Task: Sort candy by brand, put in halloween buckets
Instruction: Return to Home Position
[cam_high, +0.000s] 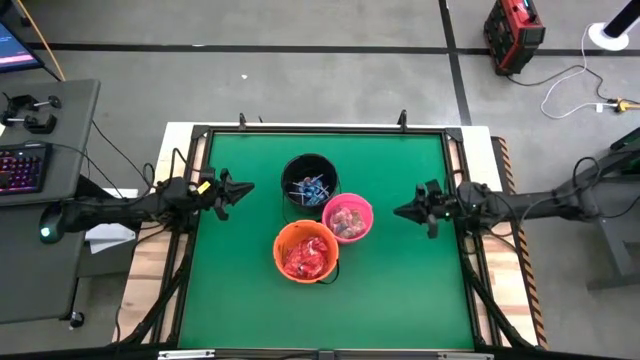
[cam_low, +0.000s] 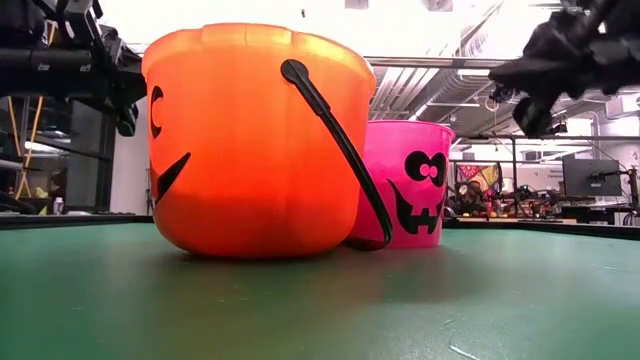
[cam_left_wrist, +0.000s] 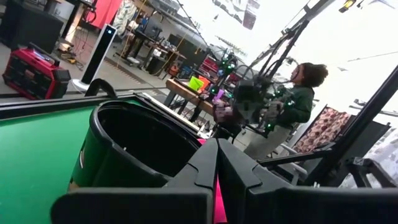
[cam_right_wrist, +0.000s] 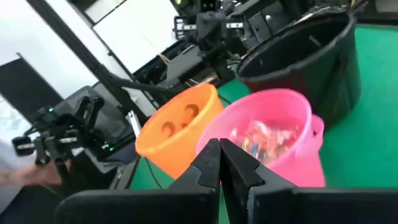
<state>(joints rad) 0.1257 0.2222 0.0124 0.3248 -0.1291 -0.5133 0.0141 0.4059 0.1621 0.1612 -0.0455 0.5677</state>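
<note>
The high view looks into the pails. The black bucket (cam_high: 292, 172), at the cluster's 12 o'clock, holds blue-headed lollipops (cam_high: 312, 188) on thin white sticks. The orange bucket (cam_high: 280, 241) at 7 o'clock is full of shiny red packets (cam_high: 306, 257), and the pink bucket (cam_high: 366, 208) at 4 o'clock holds pinkish wrapped candy (cam_high: 347, 220). The three stand packed close at the middle of the green mat (cam_high: 400, 290).

The low view hides the black one and all contents, but it shows the orange and pink walls as glossy translucent plastic with black jack-o'-lantern faces. The orange one is ribbed like a pumpkin, with a thin black handle hanging down its side.

The left gripper (cam_high: 248, 189) hovers at 9 o'clock of the cluster and the right gripper (cam_high: 398, 212) at 3 o'clock, both clear of the buckets. Each wrist view shows its own dark fingers clenched together on nothing
</note>
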